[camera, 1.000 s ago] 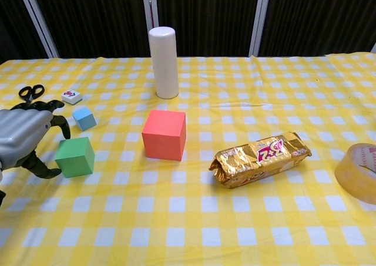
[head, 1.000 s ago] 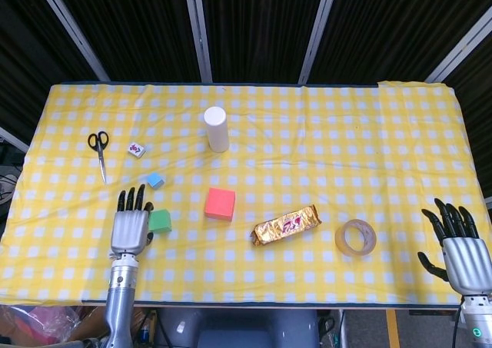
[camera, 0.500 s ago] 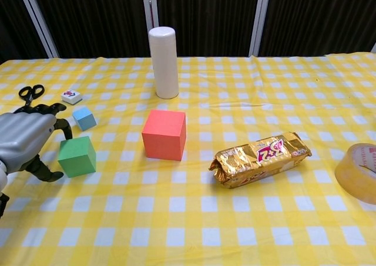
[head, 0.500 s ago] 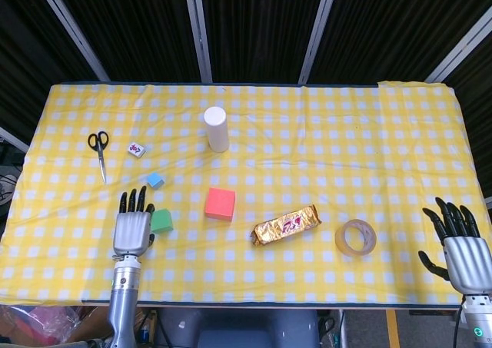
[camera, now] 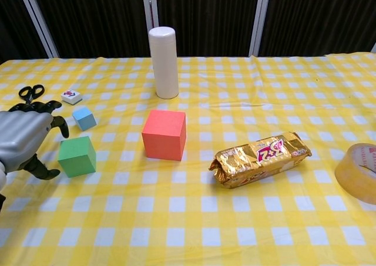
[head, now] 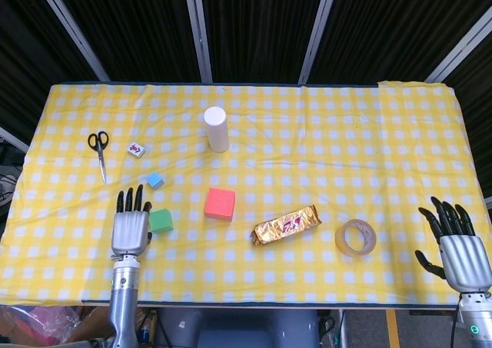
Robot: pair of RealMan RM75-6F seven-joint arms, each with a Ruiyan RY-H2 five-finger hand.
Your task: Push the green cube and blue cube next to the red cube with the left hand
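The left hand (camera: 22,141) rests low on the yellow-and-white checked tabletop (head: 369,156), fingers apart and lightly curved, holding nothing; it sits just beside the small green foam cube (camera: 77,156), on the cube's left side, and whether the thumb actually touches the cube cannot be told; the smaller pale blue cube (camera: 84,118) lies just beyond the green one, apart from it; the larger red cube (camera: 164,134) stands well to the right of both, with bare cloth between; the right hand (head: 458,246) hovers above the tabletop's near right corner, fingers spread and empty; a tall white cylinder (camera: 163,62) stands upright behind the red cube; black-handled scissors (head: 99,153) and a small white tile (head: 136,150) lie at the far left; a gold foil snack packet (camera: 260,158) and a roll of clear tape (head: 355,237) lie to the right of the red cube
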